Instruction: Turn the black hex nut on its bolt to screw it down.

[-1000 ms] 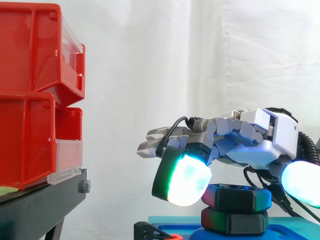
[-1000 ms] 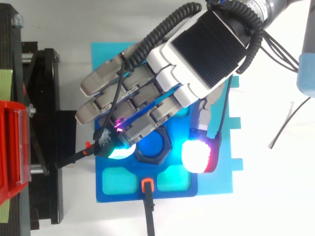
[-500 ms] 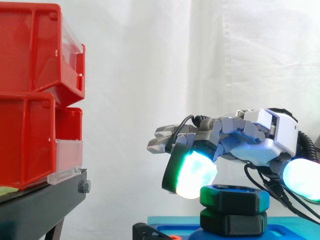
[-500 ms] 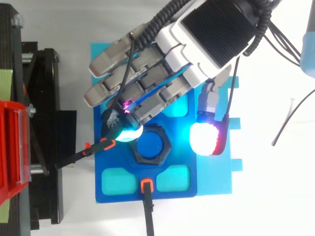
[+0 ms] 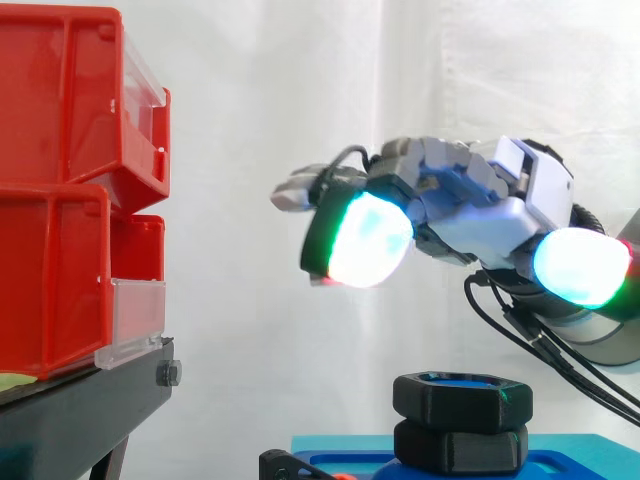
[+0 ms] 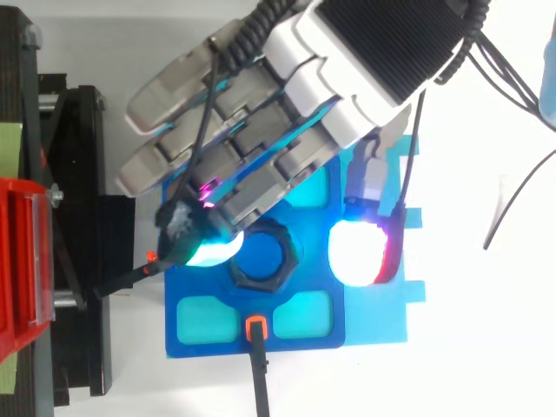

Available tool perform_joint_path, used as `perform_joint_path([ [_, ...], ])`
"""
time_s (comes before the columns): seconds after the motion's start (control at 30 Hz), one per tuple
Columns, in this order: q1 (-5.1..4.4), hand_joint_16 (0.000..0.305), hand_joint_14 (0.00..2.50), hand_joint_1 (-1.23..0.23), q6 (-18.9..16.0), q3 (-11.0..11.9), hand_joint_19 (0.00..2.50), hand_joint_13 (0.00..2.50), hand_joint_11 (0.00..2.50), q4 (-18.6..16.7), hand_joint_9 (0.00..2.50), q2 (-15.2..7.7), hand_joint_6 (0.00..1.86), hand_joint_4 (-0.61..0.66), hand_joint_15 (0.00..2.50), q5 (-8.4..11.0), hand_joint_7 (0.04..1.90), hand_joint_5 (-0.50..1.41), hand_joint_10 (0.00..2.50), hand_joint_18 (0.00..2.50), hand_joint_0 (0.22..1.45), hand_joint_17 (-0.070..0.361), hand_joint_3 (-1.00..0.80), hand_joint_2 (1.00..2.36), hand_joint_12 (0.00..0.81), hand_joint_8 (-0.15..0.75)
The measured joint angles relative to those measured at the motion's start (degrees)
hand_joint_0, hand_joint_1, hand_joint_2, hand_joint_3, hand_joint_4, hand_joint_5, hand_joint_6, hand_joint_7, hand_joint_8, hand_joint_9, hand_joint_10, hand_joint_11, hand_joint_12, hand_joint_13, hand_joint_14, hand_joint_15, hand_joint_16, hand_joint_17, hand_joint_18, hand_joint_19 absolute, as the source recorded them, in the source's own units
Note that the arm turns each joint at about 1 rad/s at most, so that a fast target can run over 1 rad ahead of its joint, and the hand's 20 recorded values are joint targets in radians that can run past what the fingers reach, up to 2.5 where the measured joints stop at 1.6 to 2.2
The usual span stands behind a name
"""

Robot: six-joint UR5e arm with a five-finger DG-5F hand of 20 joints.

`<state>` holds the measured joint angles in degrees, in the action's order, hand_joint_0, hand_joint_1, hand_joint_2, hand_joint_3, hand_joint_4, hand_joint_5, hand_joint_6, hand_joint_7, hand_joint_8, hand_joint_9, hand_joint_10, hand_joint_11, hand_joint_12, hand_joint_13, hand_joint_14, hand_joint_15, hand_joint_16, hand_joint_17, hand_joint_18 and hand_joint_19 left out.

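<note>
Nut: the black hex nut (image 5: 462,398) is seen low and right of centre in the side view, seated level on a second black hex piece (image 5: 460,447). In the top view it is found just below centre (image 6: 261,286).
Bolt: a blue bolt end (image 6: 263,256) is framed by the nut's ring in the top view.
Plate: nut and bolt are carried on a blue fixture plate (image 6: 201,343) with paler turquoise pockets, in the lower middle of the top view.
Hand: the hand (image 5: 480,205) is held right of centre in the side view, clear above the nut with open space between them. Its fingers are loosely extended and nothing is grasped.
Pads: one glowing fingertip pad (image 5: 358,240) is shown green-white at the centre of the side view. In the top view the nut is flanked by a cyan pad at its left and a white-magenta pad at its right.
Surroundings: red bins (image 5: 60,150) are stacked on a black stand (image 5: 80,415) at the left edge, before a white curtain (image 5: 300,100).
</note>
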<state>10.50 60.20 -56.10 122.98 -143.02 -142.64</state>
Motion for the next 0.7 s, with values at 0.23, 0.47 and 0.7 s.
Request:
perform_joint_path([
  [0.23, -2.32, 0.019, 0.00, -0.52, 3.0, -0.2, 0.39, 0.40, 0.35, 0.4, 0.67, -0.1, 0.54, 0.15, 0.14, 4.05, 1.10, -0.15, 0.01, 0.00, 0.37, 0.042, -0.50, 1.00, 0.139, 0.214],
  [0.47, -4.11, 0.019, 0.00, -0.50, 5.6, -0.8, 0.39, 0.40, 0.34, 0.3, 0.66, -2.1, 0.54, 0.16, 0.14, 7.95, 1.09, -0.16, 0.01, 0.00, 0.36, 0.044, -0.50, 1.00, 0.141, 0.215],
  [0.7, -4.61, 0.019, 0.01, -0.37, 5.4, -1.2, 0.40, 0.39, 0.34, 1.5, 0.66, -2.4, 0.53, 0.17, 0.15, 7.32, 1.12, -0.15, 0.01, 0.00, 0.36, 0.043, -0.50, 1.00, 0.141, 0.219],
])
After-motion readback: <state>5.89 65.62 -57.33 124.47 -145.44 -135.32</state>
